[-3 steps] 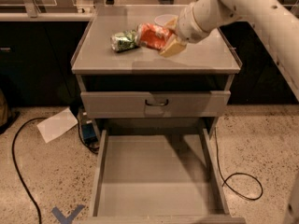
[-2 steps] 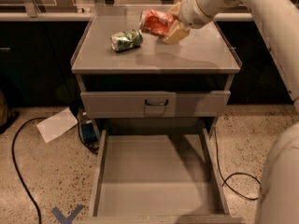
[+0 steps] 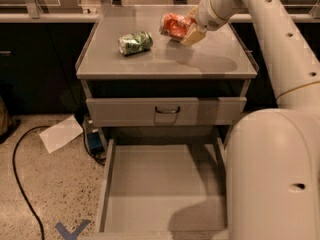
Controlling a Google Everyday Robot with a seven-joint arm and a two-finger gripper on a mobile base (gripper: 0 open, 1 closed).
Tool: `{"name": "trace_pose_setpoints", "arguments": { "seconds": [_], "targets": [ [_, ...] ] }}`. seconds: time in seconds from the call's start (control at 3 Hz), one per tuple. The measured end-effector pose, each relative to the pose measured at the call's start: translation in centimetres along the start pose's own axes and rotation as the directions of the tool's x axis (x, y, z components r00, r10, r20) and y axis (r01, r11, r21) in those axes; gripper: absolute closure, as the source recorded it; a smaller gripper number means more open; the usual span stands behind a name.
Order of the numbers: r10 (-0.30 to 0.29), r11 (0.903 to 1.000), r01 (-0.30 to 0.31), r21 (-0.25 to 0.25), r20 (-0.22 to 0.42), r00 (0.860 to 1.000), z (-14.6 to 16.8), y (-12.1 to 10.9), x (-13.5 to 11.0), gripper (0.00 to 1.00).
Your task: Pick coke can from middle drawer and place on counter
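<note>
Speckled floor [image 3: 45, 194], dark cabinets at the back with a pale ledge [image 3: 45, 17] along their top. Grey drawer cabinet in the middle; its flat top is the counter surface [image 3: 165, 64].

Gripper [image 3: 186, 30] over the surface at about 1 o'clock from its centre. The arm [image 3: 270, 39] reaches in from the right. Jaws clamped on the coke can [image 3: 174, 25]; a tan finger [image 3: 193, 34] shows on the can's near right side. Can tilted, red-orange, its far end toward 10 o'clock. Cannot tell whether it touches the surface.

Green can [image 3: 135, 42] lies on its side at about 10 o'clock on the surface, well apart from the coke can, with bare metal between them.

Upper drawer front [image 3: 125, 113] closed, dark loop handle [image 3: 167, 110] at its centre. Below it the middle drawer [image 3: 160, 184] is pulled out toward 6 o'clock, with only its bare bottom showing. The robot's pale body [image 3: 275, 179] covers the drawer's right side.

On the floor at 9 o'clock from the drawer: a sheet of paper [image 3: 61, 133], a small blue box [image 3: 94, 140] against the cabinet foot, and a black cable [image 3: 17, 184] curving down. Blue tape mark [image 3: 70, 230] at 7 o'clock.
</note>
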State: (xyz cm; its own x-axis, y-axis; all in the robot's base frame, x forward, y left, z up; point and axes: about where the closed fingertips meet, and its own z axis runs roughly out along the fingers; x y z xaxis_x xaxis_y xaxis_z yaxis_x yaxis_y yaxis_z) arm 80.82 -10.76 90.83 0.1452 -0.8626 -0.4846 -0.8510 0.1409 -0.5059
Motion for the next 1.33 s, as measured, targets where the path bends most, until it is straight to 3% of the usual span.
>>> {"name": "trace_pose_setpoints", "arguments": {
  "seconds": [0.33, 0.67, 1.0, 1.33],
  "targets": [
    [0.002, 0.9976, -0.003, -0.07, -0.021, 1.0, 3.3, 1.2, 1.5, 1.0],
    [-0.019, 0.9848, 0.013, -0.173, -0.032, 0.999, 6.0, 3.6, 2.0, 1.0],
    [-0.023, 0.9766, 0.016, -0.215, -0.03, 0.999, 6.7, 4.5, 2.0, 1.0],
    [-0.023, 0.9766, 0.016, -0.215, -0.03, 0.999, 6.6, 4.5, 2.0, 0.82]
  ]
}}
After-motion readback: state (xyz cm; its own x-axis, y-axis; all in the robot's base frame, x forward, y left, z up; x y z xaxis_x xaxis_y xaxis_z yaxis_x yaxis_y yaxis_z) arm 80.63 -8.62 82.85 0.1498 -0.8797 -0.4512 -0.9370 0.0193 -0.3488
